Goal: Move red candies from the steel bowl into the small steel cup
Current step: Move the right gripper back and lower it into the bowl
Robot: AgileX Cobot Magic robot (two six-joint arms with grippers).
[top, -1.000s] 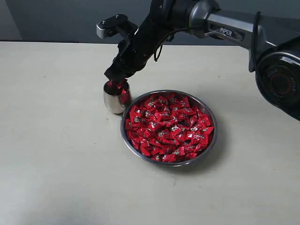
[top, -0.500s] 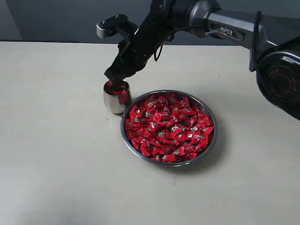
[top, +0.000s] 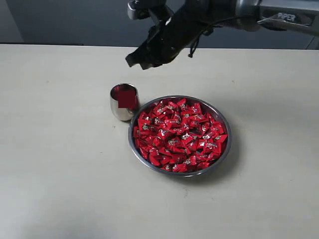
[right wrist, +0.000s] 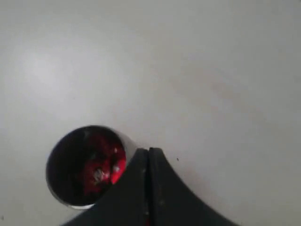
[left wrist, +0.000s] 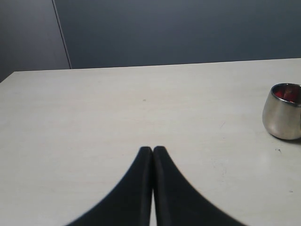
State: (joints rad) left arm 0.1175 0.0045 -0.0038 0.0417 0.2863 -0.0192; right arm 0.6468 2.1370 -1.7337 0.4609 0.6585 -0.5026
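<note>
The table [top: 60, 174] spread beneath the right gripper [top: 131, 60], with the steel bowl [top: 229, 142] below and off to one side of it. The gripper's jaws were pressed together, empty. The small steel cup [top: 119, 110] stood almost under its tips, and red candies [top: 179, 137] filled the bowl. The left gripper [left wrist: 153, 149] was likewise closed on nothing.

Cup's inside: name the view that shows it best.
Right wrist view: it looks down into the cup, showing candy at the bottom. Exterior shows its side and a red mouth; left wrist shows mostly its side, cut off.
</note>
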